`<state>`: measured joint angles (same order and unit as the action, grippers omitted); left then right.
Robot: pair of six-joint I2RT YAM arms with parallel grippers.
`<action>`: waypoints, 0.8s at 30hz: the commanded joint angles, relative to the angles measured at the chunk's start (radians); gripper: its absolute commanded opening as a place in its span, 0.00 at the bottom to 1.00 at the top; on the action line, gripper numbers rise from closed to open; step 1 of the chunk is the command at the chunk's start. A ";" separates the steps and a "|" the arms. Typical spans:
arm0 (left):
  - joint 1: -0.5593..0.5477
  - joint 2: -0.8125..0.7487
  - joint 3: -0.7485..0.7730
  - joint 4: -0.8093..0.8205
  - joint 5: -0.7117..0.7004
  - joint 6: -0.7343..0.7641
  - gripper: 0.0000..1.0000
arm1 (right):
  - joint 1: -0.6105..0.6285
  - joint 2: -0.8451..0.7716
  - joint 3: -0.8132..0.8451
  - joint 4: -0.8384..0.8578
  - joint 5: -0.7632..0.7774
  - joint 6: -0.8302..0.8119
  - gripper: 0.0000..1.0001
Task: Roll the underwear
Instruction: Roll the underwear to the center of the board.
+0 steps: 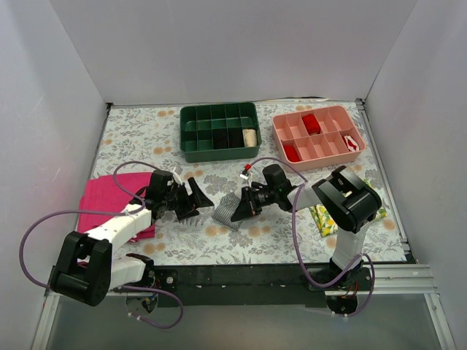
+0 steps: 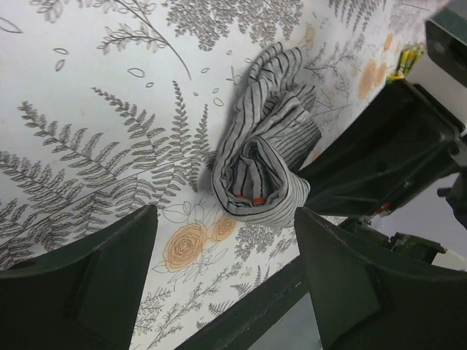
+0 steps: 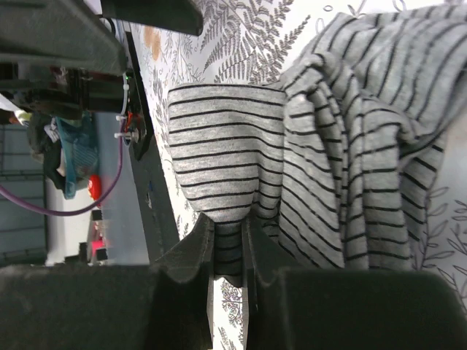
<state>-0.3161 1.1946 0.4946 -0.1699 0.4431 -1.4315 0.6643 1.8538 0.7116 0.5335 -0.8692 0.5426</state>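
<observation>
Fern-printed tabletop [image 1: 139,124] bearing the underwear [image 1: 230,213] at lower centre of the overhead view, bunched into a loose, partly wound roll. Right gripper [image 3: 227,240] reaching in from the right of the frame, clamping a fold of the striped fabric between its fingers. Left gripper [image 1: 198,203] hovering just left of the roll, jaws spread wide, gripping nothing. Pink cloth [image 1: 102,197] lying at left edge.

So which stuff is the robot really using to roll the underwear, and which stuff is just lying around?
For the job: the striped underwear, the right gripper pinched shut on its edge, and the open left gripper facing it.

Just lying about: the pink cloth, the lemon-print cloth, the green tray, the pink tray.
</observation>
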 commanded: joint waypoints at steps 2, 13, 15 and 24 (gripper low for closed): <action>-0.032 -0.050 -0.037 0.139 0.088 0.022 0.76 | -0.029 0.065 -0.028 -0.048 0.052 0.092 0.09; -0.181 0.039 -0.076 0.251 -0.009 -0.004 0.75 | -0.061 0.107 -0.001 -0.106 0.053 0.123 0.10; -0.189 0.065 -0.076 0.250 -0.032 -0.013 0.74 | -0.063 0.107 0.003 -0.105 0.039 0.119 0.11; -0.192 0.203 -0.036 0.204 -0.162 -0.070 0.72 | -0.063 0.064 0.014 -0.156 0.045 0.046 0.17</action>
<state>-0.5014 1.3346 0.4450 0.0807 0.3920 -1.4887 0.6090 1.9152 0.7303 0.5182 -0.9192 0.6754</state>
